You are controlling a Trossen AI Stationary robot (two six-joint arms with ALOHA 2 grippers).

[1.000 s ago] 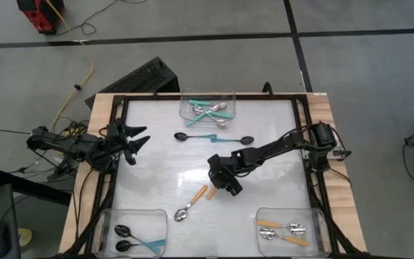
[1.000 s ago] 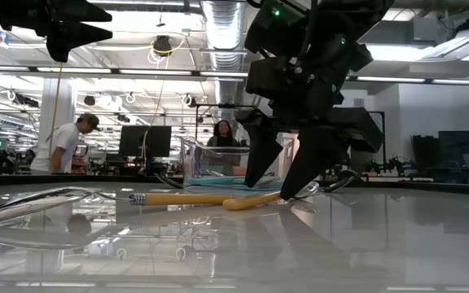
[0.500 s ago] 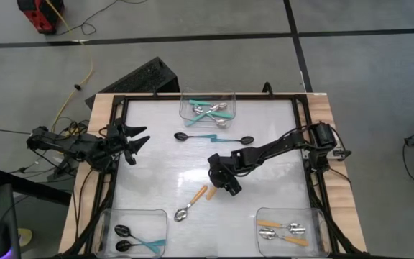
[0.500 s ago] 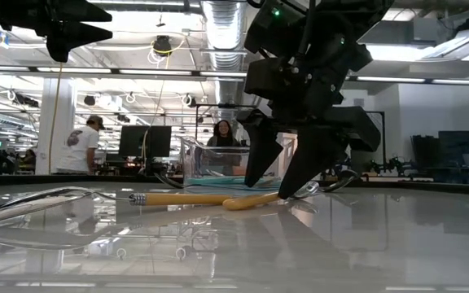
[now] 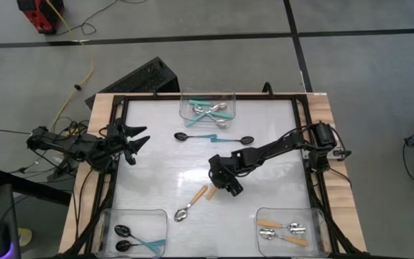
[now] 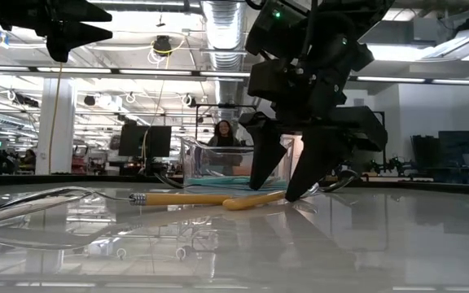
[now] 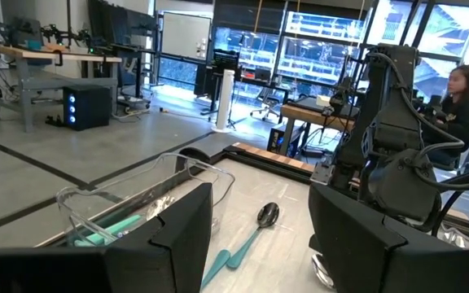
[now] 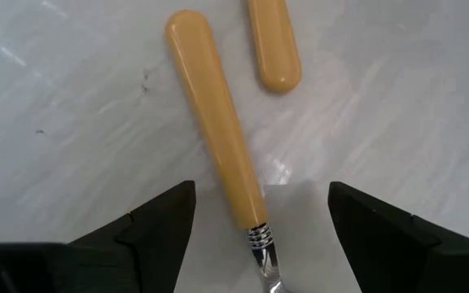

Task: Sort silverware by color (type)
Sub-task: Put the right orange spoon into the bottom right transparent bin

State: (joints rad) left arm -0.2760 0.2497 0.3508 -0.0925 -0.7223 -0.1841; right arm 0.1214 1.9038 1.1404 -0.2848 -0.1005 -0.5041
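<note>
A: Currently hovering right gripper (image 8: 259, 224), fingers spread wide, straddling orange-handled spoon (image 8: 218, 134) lying mid-table (image 5: 157, 155).

B: Risking pinching second spoon (image 8: 273, 41) lying just beside; left gripper (image 5: 136, 141) waiting, parted, empty.

Seen from above, the table (image 5: 157, 155) carried three bins: one bin (image 5: 208, 106) at twelve o'clock holding spoons, a second bin (image 5: 131, 232) at seven o'clock holding two spoons, and a third bin (image 5: 291, 232) at five o'clock holding spoons. Just below the twelve-o'clock bin lay two loose spoons (image 5: 214, 137) end to end, and toward six o'clock of centre lay another spoon (image 5: 191, 203) with a second handle (image 5: 211, 192) just beside it. The right gripper (image 5: 225, 185) stood at the centre, immediately at three o'clock of that handle, and the left gripper (image 5: 136, 141) hung over the nine-o'clock edge.
</note>
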